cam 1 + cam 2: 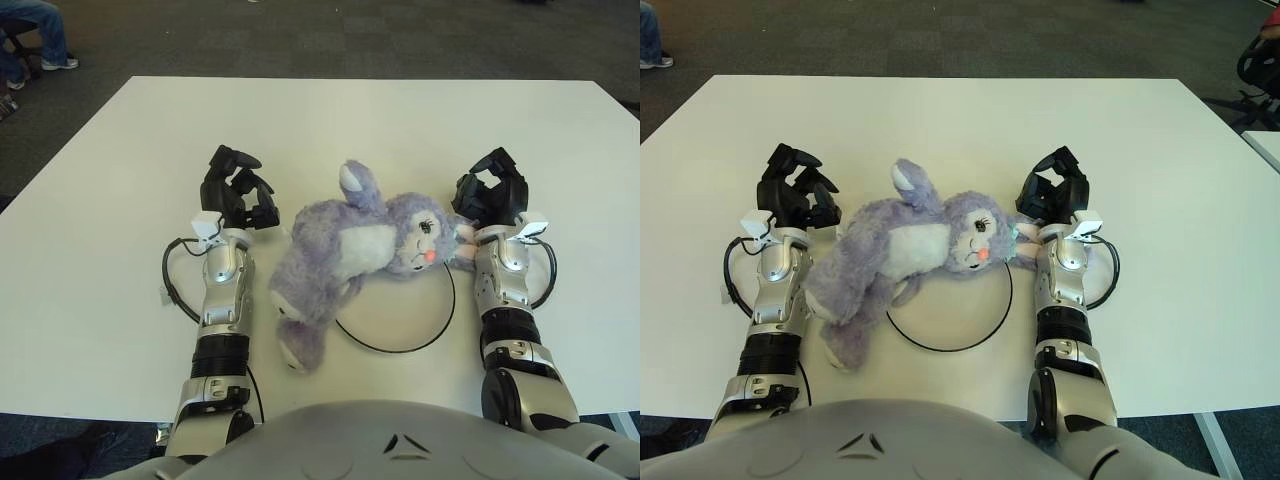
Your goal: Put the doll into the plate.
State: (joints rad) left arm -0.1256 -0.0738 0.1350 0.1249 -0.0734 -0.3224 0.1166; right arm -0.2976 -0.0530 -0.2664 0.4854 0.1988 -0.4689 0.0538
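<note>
Doll was the purple plush animal lying on its back across the white table, stretched diagonally between the two hands. Nearest the robot, its feet lay on the bare tabletop just beside the left forearm, outside the plate. The plate showed as a white disc with a thin dark rim, hard to separate from the table apart from that rim line. The plush's belly and head overlapped the far edge of this ring, so it lay only partly over the plate, with most of the near part of the ring uncovered. Its face with the pink nose pointed toward the right forearm.

Farther out, the right hand showed just beyond and to the right of the plush head, its dark fingers curled into a loose claw. They seemed to touch the side of the head, though whether they gripped any fur could not be told from these views. The left hand showed to the left of the plush body, fingers curled inward and holding nothing, close to the fur but seemingly apart from it. One plush arm stuck up toward the far side of the table.
</note>
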